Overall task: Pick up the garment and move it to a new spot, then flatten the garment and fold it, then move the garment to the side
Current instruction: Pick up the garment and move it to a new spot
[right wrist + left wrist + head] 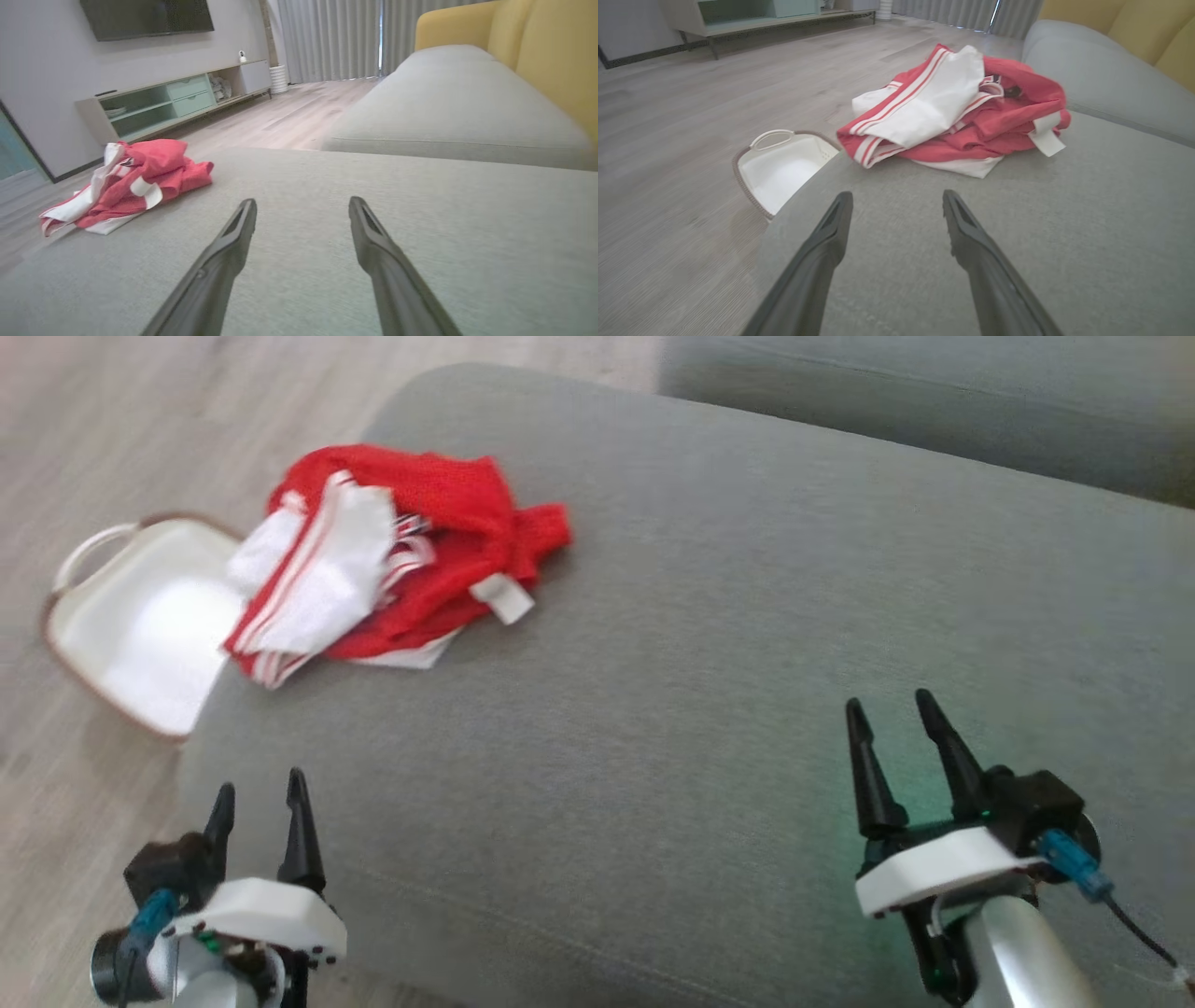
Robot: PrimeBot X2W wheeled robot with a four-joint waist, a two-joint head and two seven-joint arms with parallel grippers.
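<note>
Grey sofa cushion point(709, 644) spreads wide before me, with pale wood floor point(112, 420) beyond its rounded left end; my left gripper point(260, 781) hangs over the near left edge of the cushion, its two dark fingers spread apart with nothing between them; my right gripper point(887, 699) hangs over the near right part, fingers likewise parted and empty; the garment point(392, 560), red with white panels and thin stripes, lies in a crumpled heap on the far left corner of the cushion, touching neither gripper; it sits ahead of my left gripper and a little to its right, well apart from the fingertips; from my right gripper it lies far off to the left and ahead, across a stretch of grey fabric; a white tab sticks out at its right side; its left side reaches the cushion's edge, near a white basket point(131, 616) with a brown rim that stands on the floor just beside the sofa.
</note>
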